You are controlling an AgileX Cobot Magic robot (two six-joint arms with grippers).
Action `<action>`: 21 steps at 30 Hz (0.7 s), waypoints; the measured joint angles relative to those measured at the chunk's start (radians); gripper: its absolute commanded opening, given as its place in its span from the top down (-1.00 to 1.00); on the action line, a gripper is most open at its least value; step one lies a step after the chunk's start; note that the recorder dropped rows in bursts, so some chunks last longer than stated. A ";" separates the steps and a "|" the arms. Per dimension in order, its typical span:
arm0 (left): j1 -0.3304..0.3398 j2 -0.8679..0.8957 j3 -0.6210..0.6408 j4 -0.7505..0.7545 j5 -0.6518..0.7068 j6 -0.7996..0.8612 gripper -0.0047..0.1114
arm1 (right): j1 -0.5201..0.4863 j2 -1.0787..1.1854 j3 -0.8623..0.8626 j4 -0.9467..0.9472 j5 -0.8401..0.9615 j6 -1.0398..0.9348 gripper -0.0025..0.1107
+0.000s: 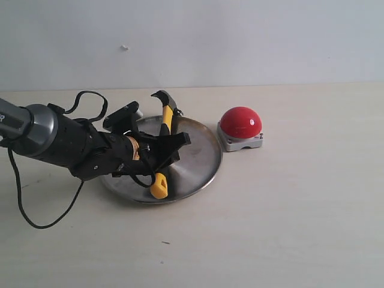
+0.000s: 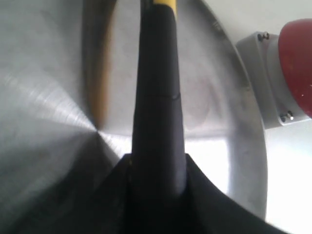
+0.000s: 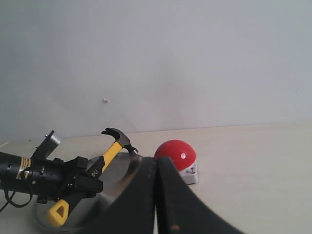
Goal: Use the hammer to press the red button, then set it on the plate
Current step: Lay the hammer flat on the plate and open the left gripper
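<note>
My left gripper [image 1: 172, 146] is shut on the black grip of the hammer [image 1: 167, 120], holding it over the silver plate [image 1: 201, 161]. The dark head points up past the plate's far rim, and the yellow loop [image 1: 158, 185] hangs low over the near side; whether it touches the plate I cannot tell. In the left wrist view the handle [image 2: 158, 92] runs out from between the fingers [image 2: 209, 204], above the plate [image 2: 53, 102]. The red button [image 1: 240, 122] stands just right of the plate, untouched. My right gripper [image 3: 156, 168] is shut on nothing, away from the scene; it sees the hammer [image 3: 111, 150] and button [image 3: 175, 153].
A pale tabletop [image 1: 288, 216] surrounds the plate and button, with a white wall behind. The left arm's black cable [image 1: 24, 210] loops down over the table at the left. The button's grey base [image 2: 261, 83] lies close to the plate's rim.
</note>
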 measured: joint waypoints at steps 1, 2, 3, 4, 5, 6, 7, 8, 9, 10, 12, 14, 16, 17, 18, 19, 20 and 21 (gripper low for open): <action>0.000 0.000 -0.001 0.000 -0.002 0.000 0.92 | 0.000 0.000 0.000 0.000 0.000 0.000 0.96; 0.000 0.000 -0.001 0.000 -0.002 0.000 0.92 | 0.000 0.000 0.000 0.000 0.000 0.000 0.96; 0.000 0.000 -0.001 0.000 -0.002 0.000 0.92 | 0.000 0.000 0.000 0.000 0.000 0.000 0.96; 0.000 0.000 -0.002 0.000 -0.002 0.000 0.92 | 0.000 0.000 0.000 0.000 0.000 0.000 0.96; 0.000 0.000 -0.002 0.000 -0.002 0.000 0.92 | 0.000 0.000 0.000 0.000 0.000 0.000 0.96; 0.000 0.000 -0.002 0.000 -0.002 0.000 0.91 | 0.000 0.000 0.000 0.000 0.000 0.000 0.96; 0.000 0.000 -0.002 0.000 -0.002 0.000 0.89 | 0.000 0.000 0.000 0.000 0.000 0.000 0.96; 0.000 0.000 -0.002 0.000 -0.002 0.000 0.85 | 0.000 0.000 0.000 0.000 0.000 0.000 0.96; 0.000 0.000 -0.002 0.000 -0.002 0.000 0.77 | 0.000 0.000 0.000 0.000 0.000 0.000 0.96; 0.000 0.000 -0.002 0.000 -0.002 0.000 0.70 | 0.000 0.000 0.000 0.000 0.000 0.000 0.96; 0.000 0.000 -0.002 0.000 -0.002 0.000 0.49 | 0.000 0.000 0.000 0.000 0.000 0.000 0.96; 0.000 0.000 -0.002 0.000 -0.002 0.000 0.32 | 0.000 0.000 0.000 0.000 0.000 0.000 0.96; 0.000 0.000 -0.003 0.004 -0.019 0.002 0.20 | 0.000 0.000 0.000 0.000 0.000 0.000 0.96; 0.000 0.000 -0.005 0.004 -0.027 0.004 0.17 | 0.000 0.000 0.000 0.000 0.000 0.000 0.96; 0.000 0.000 -0.009 0.004 -0.033 0.004 0.17 | 0.000 0.000 0.000 0.000 0.000 0.000 0.96; 0.000 0.000 -0.009 0.002 -0.038 0.004 0.17 | 0.000 0.000 0.000 0.000 0.000 0.000 0.96; 0.000 0.000 -0.009 0.004 -0.041 0.004 0.17 | 0.000 0.000 0.000 0.000 0.000 0.000 0.96; 0.000 0.000 -0.009 0.004 -0.043 0.006 0.17 | 0.000 0.000 0.000 0.000 0.000 0.000 0.96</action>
